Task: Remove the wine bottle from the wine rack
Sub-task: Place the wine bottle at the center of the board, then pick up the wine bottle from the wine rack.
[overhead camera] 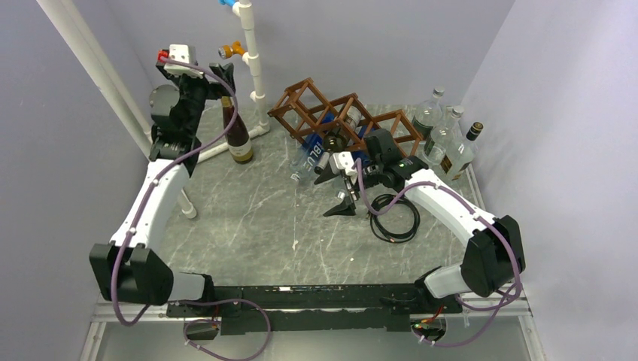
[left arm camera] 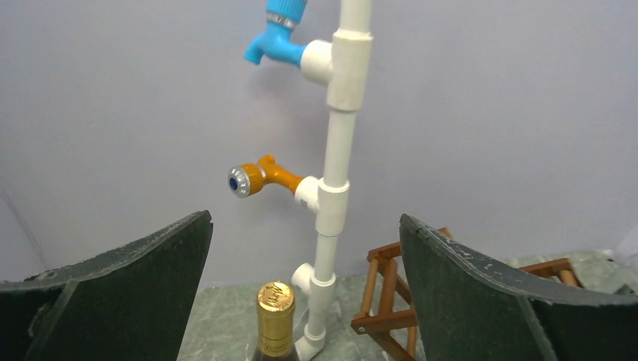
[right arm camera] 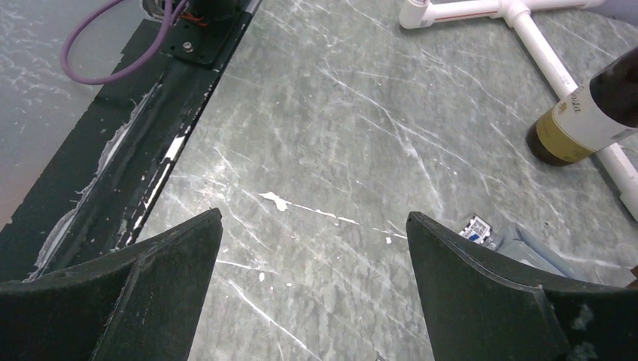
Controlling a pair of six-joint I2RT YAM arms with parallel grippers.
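Standing upright at upper left of the overhead view, the wine bottle (overhead camera: 239, 139) is off the wine rack (overhead camera: 331, 113). The left gripper (left arm camera: 305, 218), spread wide over its cap, should draw back toward the robot's base. The right gripper (right arm camera: 314, 214) gapes empty.

The wine bottle (overhead camera: 238, 135) is dark brown with a cream label and gold cap; the wine rack (left arm camera: 387, 289) is reddish brown; the table (overhead camera: 256, 218) is grey-green, veined white.
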